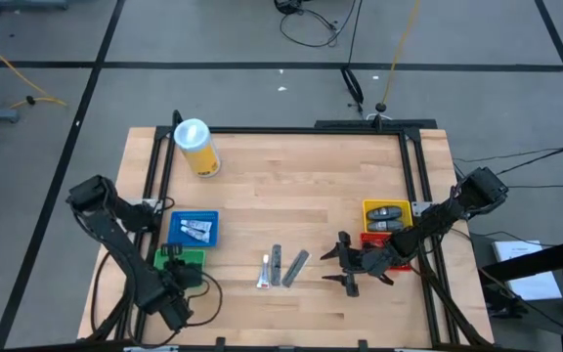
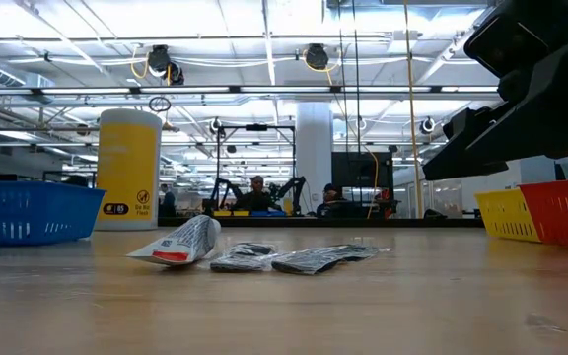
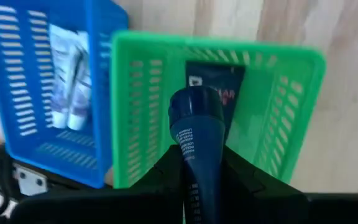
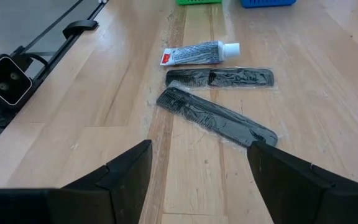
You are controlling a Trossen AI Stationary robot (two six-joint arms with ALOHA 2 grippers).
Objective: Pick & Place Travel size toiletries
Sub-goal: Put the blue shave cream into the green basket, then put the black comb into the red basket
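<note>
Four square bins and one big cylinder on the wooden table (image 1: 291,186); both arms are over its near half.

Left gripper (image 1: 171,256): directly above the green bin (image 1: 195,252) at the near left. Fingers are drawn in against a dark blue tube (image 3: 194,109), one on each side, gap narrow. The tube is held cap-forward over the bin's inside and is not resting on the floor.

Right gripper (image 1: 338,264): near right of centre, just beside the red bin (image 1: 369,238), pointing toward the loose items in the middle. Jaws spread wide, nothing between them; it hangs clear of the tabletop.

Yellow cylinder (image 1: 197,149) with white lid: far left, standing by itself.

Blue bin (image 1: 194,214): just behind the green one, the two side by side. It contains small white tubes (image 1: 195,230), at least two.

Green bin also holds a dark blue flat packet (image 3: 213,84), lying on the floor under the held tube.

Yellow bin (image 1: 387,203): right edge, with the red bin touching on its near side. Dark grey oval pieces (image 1: 389,215) lie inside. Red bin contents cannot be told; the arm covers it.

Three loose items at table centre, close together, ahead of the open right gripper:
- white tube with red end (image 4: 199,53), farthest from that gripper
- wrapped black comb (image 4: 219,77), just beside the tube
- second wrapped comb (image 4: 216,116), angled, nearest the right gripper, its end near the first comb
</note>
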